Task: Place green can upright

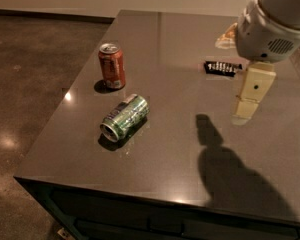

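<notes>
Green can (125,117) sideways near upright red can (112,66); fingers (246,108) well right, spread unclear.

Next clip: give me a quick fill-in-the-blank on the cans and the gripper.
The green can lies on its ____ on the table.
The red can stands ____ beyond it.
The gripper, above the table's right part, touches ____ can.
Missing: side; upright; neither.
</notes>
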Tool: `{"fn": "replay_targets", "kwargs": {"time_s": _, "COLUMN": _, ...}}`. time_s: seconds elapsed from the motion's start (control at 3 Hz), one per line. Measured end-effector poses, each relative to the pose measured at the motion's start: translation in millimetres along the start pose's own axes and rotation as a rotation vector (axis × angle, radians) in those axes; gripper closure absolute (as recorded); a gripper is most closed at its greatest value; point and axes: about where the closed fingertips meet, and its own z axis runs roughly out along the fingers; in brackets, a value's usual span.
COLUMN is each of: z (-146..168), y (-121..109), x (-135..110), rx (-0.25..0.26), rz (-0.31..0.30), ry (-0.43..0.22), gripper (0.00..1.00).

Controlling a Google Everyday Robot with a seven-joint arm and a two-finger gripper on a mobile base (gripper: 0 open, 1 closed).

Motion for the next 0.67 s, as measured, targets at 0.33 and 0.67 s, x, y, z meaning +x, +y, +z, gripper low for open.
{"fn": "replay_targets", "kwargs": {"time_s": 0.33, "z": 17, "y": -1, "x": -36, "rx": -0.027, "rz": -0.139, "ry": -0.033, "gripper": 0.0}}
{"fn": "replay_targets", "kwargs": {"time_s": 0.67, "z": 38, "y": 1, "x": -68, "rx": -0.058, "rz": -0.281, "ry": -0.06, "gripper": 0.0}}
